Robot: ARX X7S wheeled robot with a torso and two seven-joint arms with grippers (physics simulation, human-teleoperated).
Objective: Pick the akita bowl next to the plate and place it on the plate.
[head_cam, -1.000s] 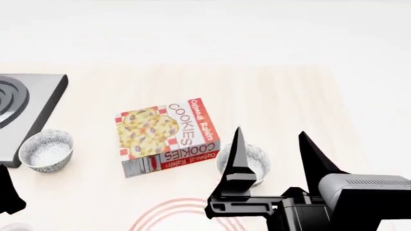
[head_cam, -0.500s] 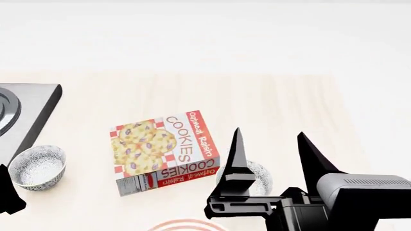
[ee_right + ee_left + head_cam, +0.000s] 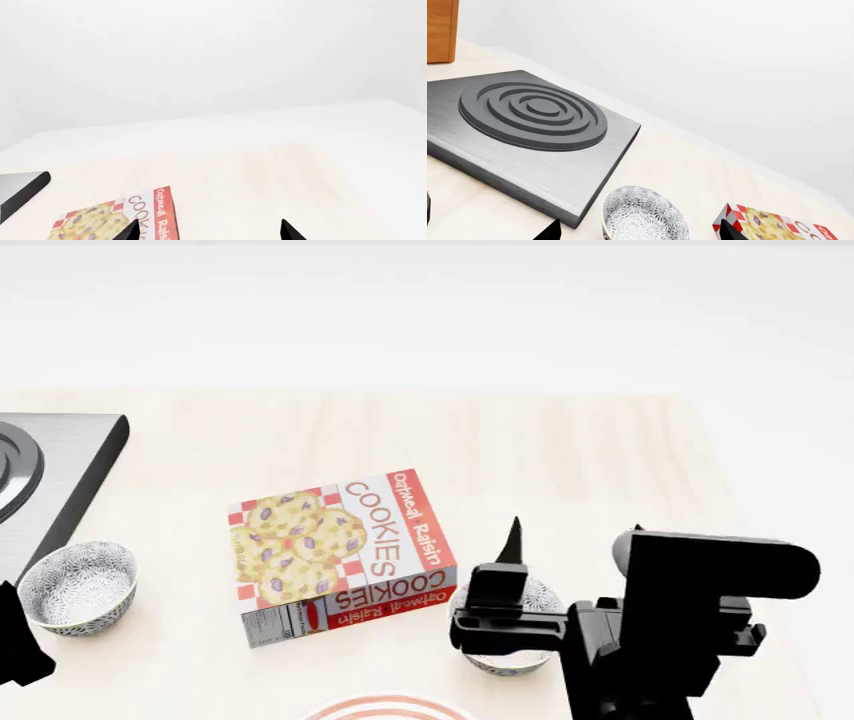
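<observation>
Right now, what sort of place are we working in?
Probably a simulated kitchen counter: a stove burner plate, a cookie box, patterned bowls and a ringed plate on a pale wooden countertop.

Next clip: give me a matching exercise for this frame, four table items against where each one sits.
Items:
1. cookie box
2. plate
3. akita bowl
4. other bowl

Places:
A. beside the stove
B. partly hidden behind the right gripper
C. table middle, lying flat
D. cut off at the head view's lower edge

Pairs: 1-C, 2-D, 3-B, 4-A
</observation>
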